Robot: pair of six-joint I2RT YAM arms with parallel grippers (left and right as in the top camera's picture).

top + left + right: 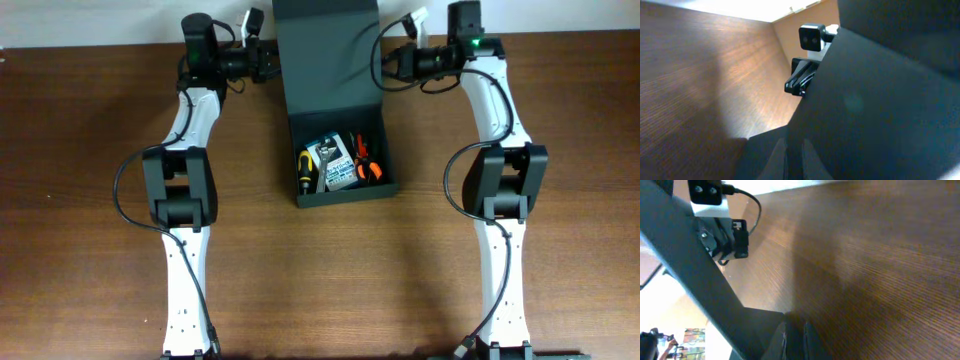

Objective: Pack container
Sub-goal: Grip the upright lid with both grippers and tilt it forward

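On the brown wood-grain table (90, 260) no loose tools showed in front of the arms, so the filling looked done. The dark green-black rectangular container (345, 193) sat midway between the two arms, and in it lay a yellow-handled screwdriver (307, 168), a small blue-and-white card pack (338, 172) and orange-handled pliers (366, 167), crowded together. What seemed left was the closing. Beyond the box body its matte flap lid (327, 60) of the same colour was open towards the far side, with an arm at each side edge. The left gripper (794, 152) had its fingers drawn nearly together on the lid's edge, and the right gripper (795, 332) appeared to pinch the opposite edge likewise. How firmly either held could not be judged, since both wrist views cut the fingers off at the bottom. Anything under the card pack was hidden, a silvery item beside the screwdriver was too small to name, and the lid's far end ran off the top of the overhead view, its tilt unclear from above.
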